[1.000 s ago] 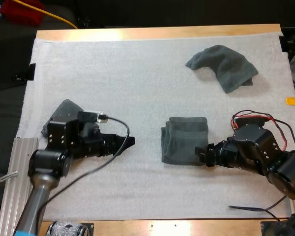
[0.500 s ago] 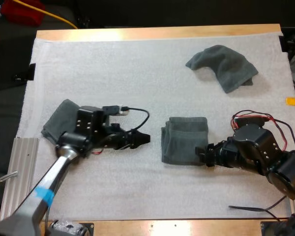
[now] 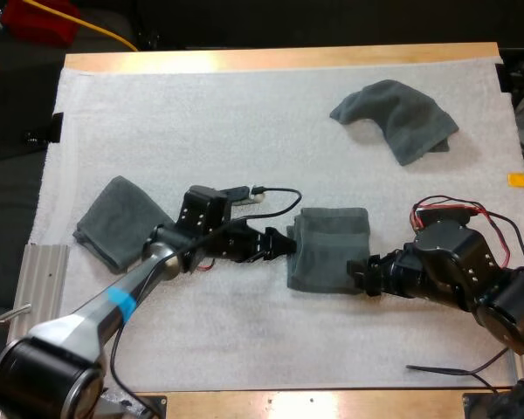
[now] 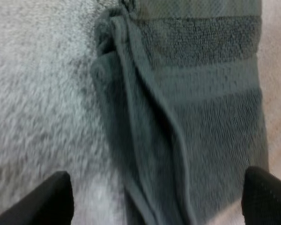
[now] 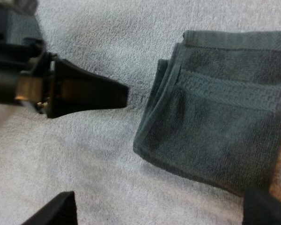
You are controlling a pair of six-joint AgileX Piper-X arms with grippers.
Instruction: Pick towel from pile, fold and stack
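- Folded towel [image 3: 328,249]: dark grey-green terry with a flat woven band, lying mid-mat as a near-square rectangle. Its long axis runs near to far, and its layered, rolled edge faces the left arm.
- Left gripper [image 3: 283,244]: fingers [image 4: 54,199] spread wide at that layered edge, holding nothing.
- Right gripper [image 3: 359,273]: at the towel's near right corner, spread wide and empty.
- Crumpled towel [image 3: 398,118]: a soft, humped heap at far right.
- Second folded towel [image 3: 115,222]: a flat piece set diagonally at the left.
- White mat [image 3: 244,122]: fuzzy nap.
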